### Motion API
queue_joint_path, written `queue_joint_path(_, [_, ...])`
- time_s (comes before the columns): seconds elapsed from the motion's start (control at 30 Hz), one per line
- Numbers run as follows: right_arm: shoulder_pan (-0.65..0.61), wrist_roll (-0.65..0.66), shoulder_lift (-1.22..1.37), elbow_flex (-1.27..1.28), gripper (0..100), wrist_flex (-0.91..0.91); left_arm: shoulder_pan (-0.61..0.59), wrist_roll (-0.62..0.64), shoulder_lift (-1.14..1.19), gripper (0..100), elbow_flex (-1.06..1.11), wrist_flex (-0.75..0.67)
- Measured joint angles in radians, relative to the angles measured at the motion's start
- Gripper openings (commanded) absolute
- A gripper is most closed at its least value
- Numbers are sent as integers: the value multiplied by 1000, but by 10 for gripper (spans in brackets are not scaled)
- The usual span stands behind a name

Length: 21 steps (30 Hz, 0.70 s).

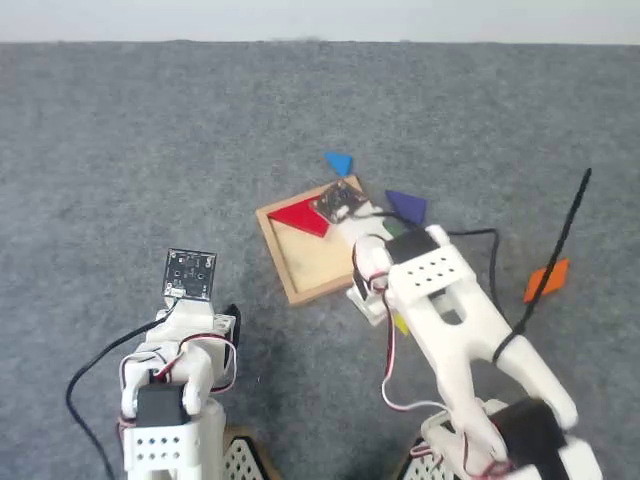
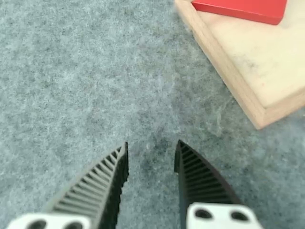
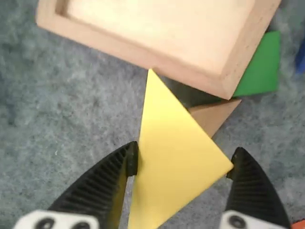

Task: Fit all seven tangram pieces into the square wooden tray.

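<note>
Right jaws grip yellow triangle (image 3: 171,157), apex pointing at tray (image 3: 133,50) wall just ahead; left jaws open, empty.

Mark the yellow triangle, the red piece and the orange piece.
yellow triangle (image 3: 174,162), right wrist view, middle of its face.
red piece (image 1: 303,217), high view, its centre.
orange piece (image 1: 555,274), high view, its face.

Shallow square wooden tray (image 1: 274,255) lying flat, red triangle (image 1: 300,217) inside against its far rim, yellow triangle (image 3: 171,162) pinched by the right gripper (image 3: 183,160), tip at the tray's outer wall, green piece (image 3: 259,67) and tan piece (image 3: 217,117) beside a tray corner, light blue triangle (image 1: 339,162), dark blue triangle (image 1: 407,206) and orange parallelogram (image 1: 546,279) outside.
</note>
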Motion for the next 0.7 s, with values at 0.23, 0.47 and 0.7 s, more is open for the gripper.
queue_joint_path(0.23, [-20,-26,178,-144,263,3,0,0,0,153,0,0])
queue_joint_path(0.47, [-55,-26,322,-203,263,-3,0,0,0,153,0,0])
queue_joint_path(0.7, [-57,-26,348,-213,392,-8,0,0,0,153,0,0])
